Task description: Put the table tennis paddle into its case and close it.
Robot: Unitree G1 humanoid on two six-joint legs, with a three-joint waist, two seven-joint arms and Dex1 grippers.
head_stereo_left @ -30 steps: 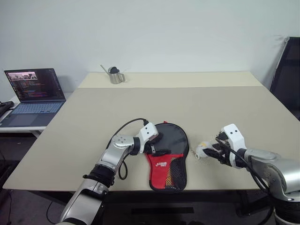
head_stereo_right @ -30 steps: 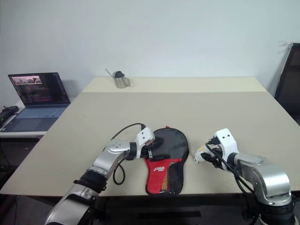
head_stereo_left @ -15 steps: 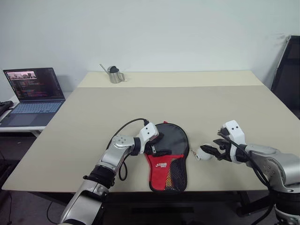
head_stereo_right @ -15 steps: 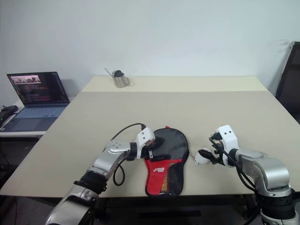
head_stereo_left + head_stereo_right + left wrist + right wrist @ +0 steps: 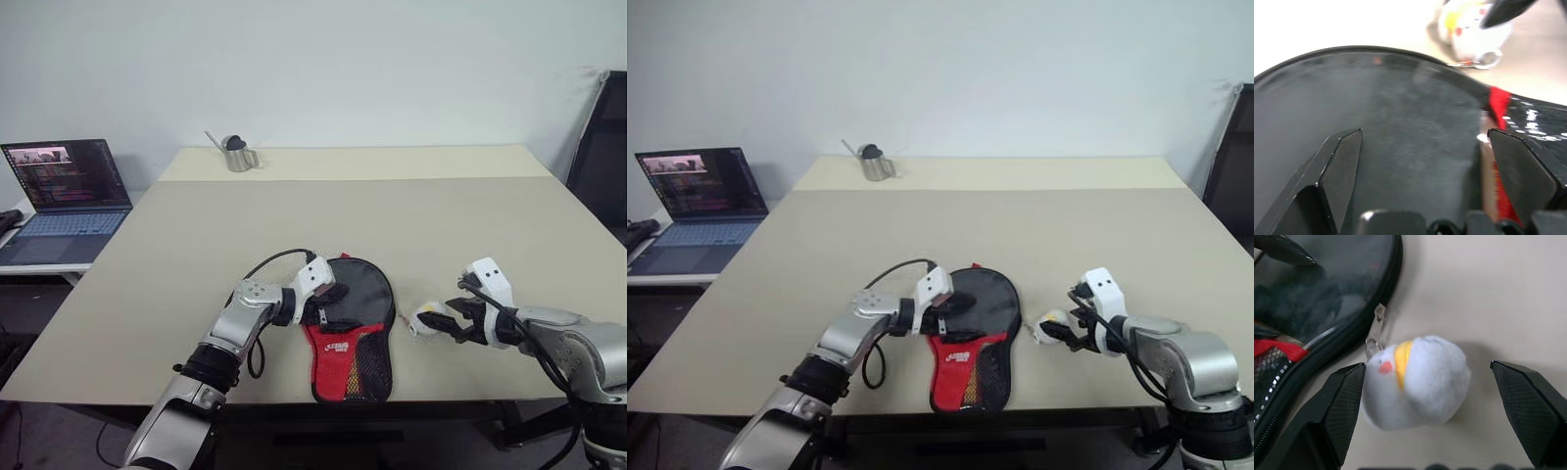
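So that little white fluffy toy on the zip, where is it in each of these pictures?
Left eye view: the plush charm lies on the table right of the case, at the right gripper.
Right eye view: same spot.
Left wrist view: beyond the case's rim.
Right wrist view: centre, between the open fingers.
Shared landmark: the case's zipped edge.

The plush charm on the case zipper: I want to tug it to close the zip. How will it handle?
The plush charm looks soft and fuzzy, so it probably squashes and could slip between fingers. It hangs from the case by a small metal ring, so it likely swings loosely rather than pulling straight.
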